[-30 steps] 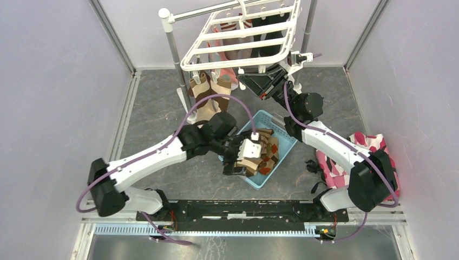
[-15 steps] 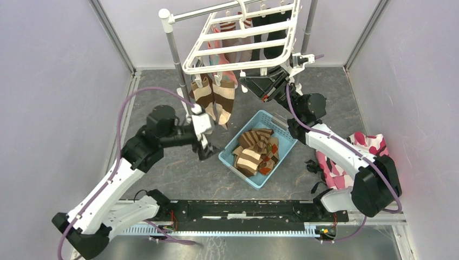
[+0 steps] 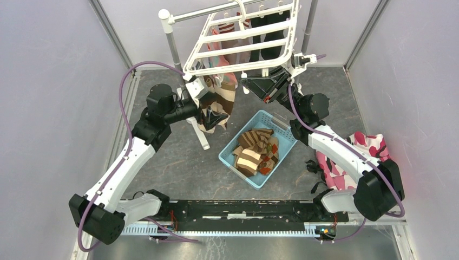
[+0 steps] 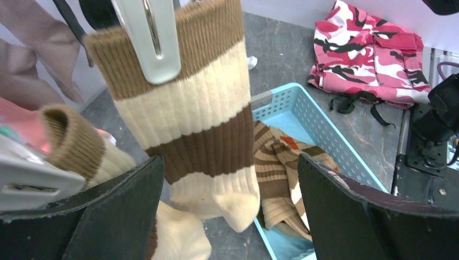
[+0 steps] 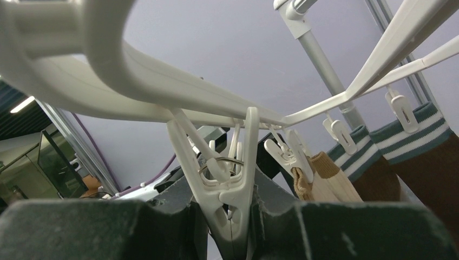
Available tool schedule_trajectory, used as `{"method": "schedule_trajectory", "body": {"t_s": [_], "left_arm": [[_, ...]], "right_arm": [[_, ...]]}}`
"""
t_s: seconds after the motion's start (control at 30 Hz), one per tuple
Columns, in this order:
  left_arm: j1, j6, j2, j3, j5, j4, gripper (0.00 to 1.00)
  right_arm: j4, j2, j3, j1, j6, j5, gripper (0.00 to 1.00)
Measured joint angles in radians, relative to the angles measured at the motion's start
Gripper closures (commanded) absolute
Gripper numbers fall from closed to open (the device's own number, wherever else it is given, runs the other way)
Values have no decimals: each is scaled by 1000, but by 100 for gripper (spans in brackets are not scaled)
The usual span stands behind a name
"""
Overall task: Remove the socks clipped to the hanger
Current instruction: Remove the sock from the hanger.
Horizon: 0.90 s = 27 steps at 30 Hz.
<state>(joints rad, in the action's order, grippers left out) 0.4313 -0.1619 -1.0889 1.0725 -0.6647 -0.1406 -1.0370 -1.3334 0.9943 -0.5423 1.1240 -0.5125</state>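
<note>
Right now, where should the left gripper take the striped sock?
The ribbed leg of the striped sock, just under its clip, straight on from where the left gripper faces it. It hangs upright, in line with the gap between the open fingers; should bunch easily.

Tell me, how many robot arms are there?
2. The left arm reaches to the striped socks under the hanger; the right arm reaches up to a clip on the hanger's near edge. None seem hidden.

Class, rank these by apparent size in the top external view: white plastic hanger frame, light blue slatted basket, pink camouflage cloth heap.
1. White plastic hanger frame, though raised nearer the camera.
2. Light blue slatted basket.
3. Pink camouflage cloth heap, partly behind the right arm, so unsure.
</note>
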Motion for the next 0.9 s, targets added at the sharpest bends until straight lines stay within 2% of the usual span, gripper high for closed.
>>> {"method": "schedule_trajectory", "body": {"t_s": [0.5,0.63,0.77,0.83,0.9], "left_arm": [[1,53,-78,1,48,141,5],[-3,56,-103,2,64,152,17],[-4,77,-104,2,52,153,29],[-4,99,-103,2,39,152,39],[-4,124,-95,-4,30,153,56]], "right_arm": [[2,-1,0,6,11,-10,77],[1,-1,0,7,14,-37,74],[0,-4,0,7,16,-54,66],[0,-8,0,7,16,-62,61],[1,-15,0,7,17,-85,57]]}}
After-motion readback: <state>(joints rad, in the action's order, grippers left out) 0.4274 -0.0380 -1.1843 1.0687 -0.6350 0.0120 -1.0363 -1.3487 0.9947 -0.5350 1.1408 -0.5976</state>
